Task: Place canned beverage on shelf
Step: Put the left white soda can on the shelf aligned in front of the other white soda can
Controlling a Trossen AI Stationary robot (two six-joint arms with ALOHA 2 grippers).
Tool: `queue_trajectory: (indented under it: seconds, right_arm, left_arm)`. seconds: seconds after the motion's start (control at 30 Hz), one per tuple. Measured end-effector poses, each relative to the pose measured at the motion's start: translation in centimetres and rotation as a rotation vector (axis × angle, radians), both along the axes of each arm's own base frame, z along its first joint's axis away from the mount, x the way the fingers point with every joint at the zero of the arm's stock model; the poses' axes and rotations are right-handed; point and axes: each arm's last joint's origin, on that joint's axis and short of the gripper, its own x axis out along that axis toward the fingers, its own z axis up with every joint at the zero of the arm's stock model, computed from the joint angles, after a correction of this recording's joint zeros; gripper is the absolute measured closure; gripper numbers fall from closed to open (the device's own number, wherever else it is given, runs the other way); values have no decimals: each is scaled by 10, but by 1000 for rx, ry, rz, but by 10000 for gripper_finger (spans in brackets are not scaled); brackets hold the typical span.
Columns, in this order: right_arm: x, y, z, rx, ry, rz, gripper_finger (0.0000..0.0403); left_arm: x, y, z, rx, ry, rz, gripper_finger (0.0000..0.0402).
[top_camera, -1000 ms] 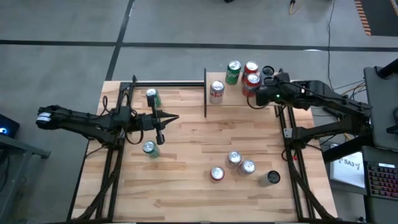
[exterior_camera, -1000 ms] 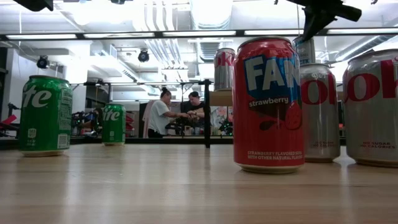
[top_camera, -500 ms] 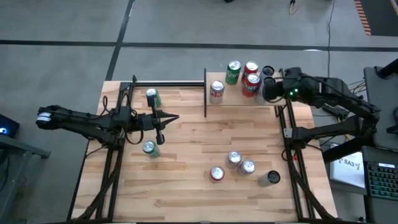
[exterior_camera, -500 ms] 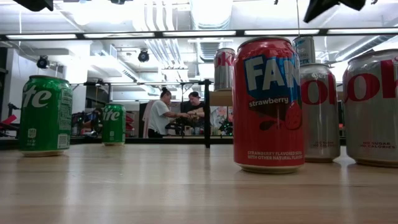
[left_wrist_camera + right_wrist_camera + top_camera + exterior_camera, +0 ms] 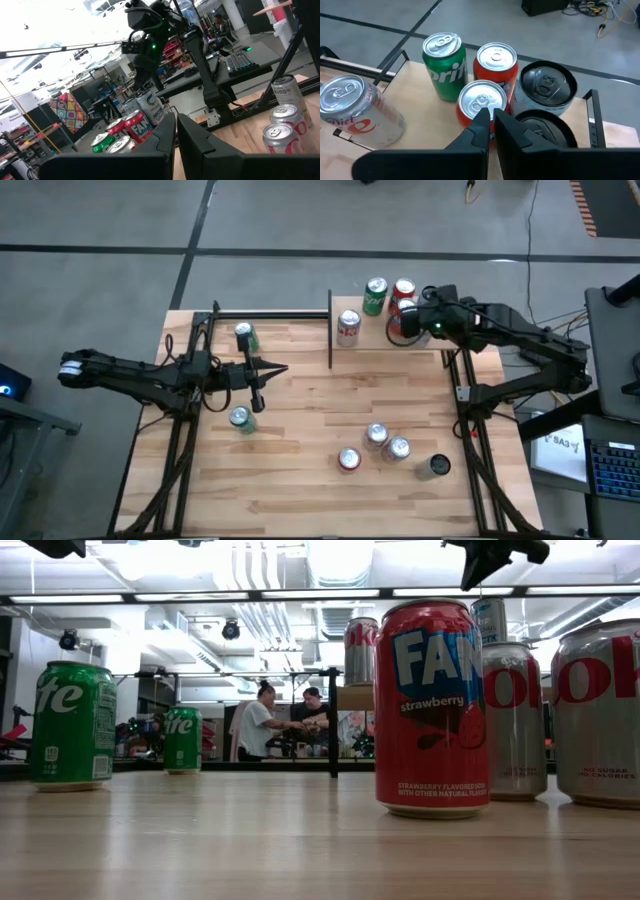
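Observation:
The shelf (image 5: 368, 340), a small light wood board with black posts, stands at the table's far right. On it stand a silver Diet Coke can (image 5: 351, 111), a green Sprite can (image 5: 445, 62), two red cans (image 5: 495, 62) (image 5: 481, 102) and two dark cans (image 5: 545, 87). My right gripper (image 5: 490, 119) hovers shut above the nearer red can, well clear of it, touching nothing. Over the table's left part my left gripper (image 5: 284, 368) stays shut and holds nothing.
Loose cans stand on the tabletop: two green ones (image 5: 243, 335) (image 5: 240, 418) by the left arm, and several near the front right (image 5: 376, 435) (image 5: 434, 467). A black rail (image 5: 270, 313) runs along the far edge. People (image 5: 262, 720) are in the room behind.
My right gripper, staying shut, has drawn back toward the table's right edge and risen a little, then swung back over the cans on the shelf, its wrist turning. No can has moved.

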Motion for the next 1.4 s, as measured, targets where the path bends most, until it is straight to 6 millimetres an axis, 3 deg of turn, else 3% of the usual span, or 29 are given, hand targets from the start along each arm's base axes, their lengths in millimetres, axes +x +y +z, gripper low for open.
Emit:
queue_trajectory:
  seconds: [0.37,0.73,1.4]
  right_arm:
    - [-5,0,-5,-18,95,-36,390]
    - [6,-2,-12,-5,127,-47,390]
    - [1,-1,-15,28,151,-71,390]
  left_arm:
    - [0,0,-1,0,10,0,400]
    - [0,0,-1,1,9,0,400]
    - [0,0,-1,1,9,0,400]
